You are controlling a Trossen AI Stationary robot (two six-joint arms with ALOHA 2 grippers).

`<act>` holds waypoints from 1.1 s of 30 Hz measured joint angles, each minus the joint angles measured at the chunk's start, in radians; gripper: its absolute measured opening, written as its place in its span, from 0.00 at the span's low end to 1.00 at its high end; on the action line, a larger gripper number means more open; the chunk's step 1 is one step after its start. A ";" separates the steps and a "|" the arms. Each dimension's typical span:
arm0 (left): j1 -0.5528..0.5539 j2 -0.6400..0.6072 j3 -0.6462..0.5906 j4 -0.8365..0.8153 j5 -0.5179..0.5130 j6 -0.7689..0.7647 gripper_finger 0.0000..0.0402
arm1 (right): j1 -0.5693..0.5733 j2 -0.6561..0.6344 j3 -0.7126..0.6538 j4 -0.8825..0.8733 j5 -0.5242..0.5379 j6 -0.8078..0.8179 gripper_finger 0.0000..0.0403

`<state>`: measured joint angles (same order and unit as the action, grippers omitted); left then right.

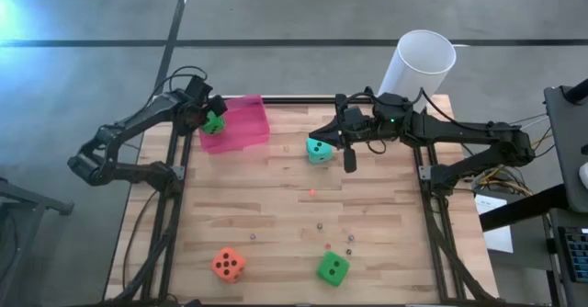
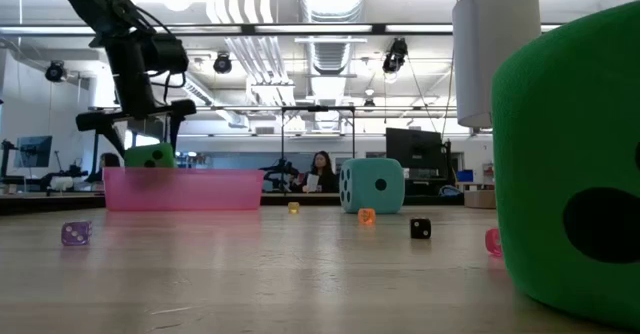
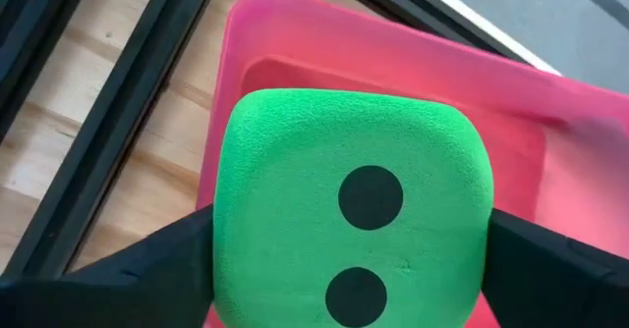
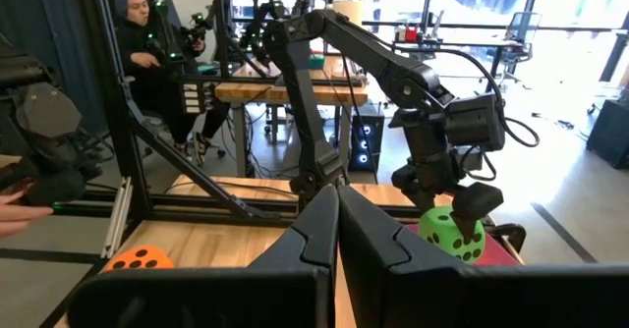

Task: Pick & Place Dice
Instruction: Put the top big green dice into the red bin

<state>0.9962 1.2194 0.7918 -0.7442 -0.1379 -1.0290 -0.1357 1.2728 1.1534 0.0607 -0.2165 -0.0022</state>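
My left gripper [image 1: 212, 119] hangs over the left end of the pink tray [image 1: 246, 128] and is shut on a bright green die [image 3: 354, 220], which shows two black pips. My right gripper [image 4: 335, 198] is shut on nothing and hovers level, high above the table's far middle, over the teal die [image 1: 320, 150]. The teal die rests on the wooden table [image 1: 276, 206]. An orange die [image 1: 228, 264] and a second green die [image 1: 333, 268] sit near the table's front edge. My left gripper pinches the green die by two opposite sides [image 3: 228, 259], one dark finger [image 3: 147, 274] on each. The fingers come from above, slanting down. The die hangs between them over the tray's inside, about level with its rim [image 2: 185, 174].
A tall white cylinder [image 1: 423, 61] stands at the far right corner. Tiny dice [image 1: 319, 224] lie scattered on the middle of the table. Black frame rails [image 1: 170, 206] run along the left and right edges. A person sits in the room beyond.
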 joint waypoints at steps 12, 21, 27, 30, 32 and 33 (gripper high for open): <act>0.000 0.001 0.002 -0.007 0.000 -0.018 0.93 | 0.000 0.000 0.000 0.000 0.000 0.001 0.02; 0.000 0.001 0.002 -0.008 -0.005 -0.019 0.95 | 0.000 0.000 0.000 0.000 0.000 0.001 0.02; 0.000 0.001 0.002 -0.007 -0.005 -0.019 0.95 | 0.000 0.000 0.000 0.000 0.000 0.000 0.02; 0.000 0.002 0.010 -0.013 -0.004 -0.019 0.98 | 0.000 0.000 0.000 0.000 0.000 0.001 0.02; 0.000 0.002 0.028 -0.021 -0.003 -0.019 0.98 | 0.000 0.000 0.000 0.000 0.000 0.000 0.02; -0.003 0.002 0.037 -0.029 -0.002 -0.019 0.98 | 0.000 0.000 0.000 0.000 0.000 0.001 0.02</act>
<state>0.9936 1.2209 0.8291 -0.7730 -0.1402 -1.0485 -0.1356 1.2728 1.1534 0.0605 -0.2165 -0.0009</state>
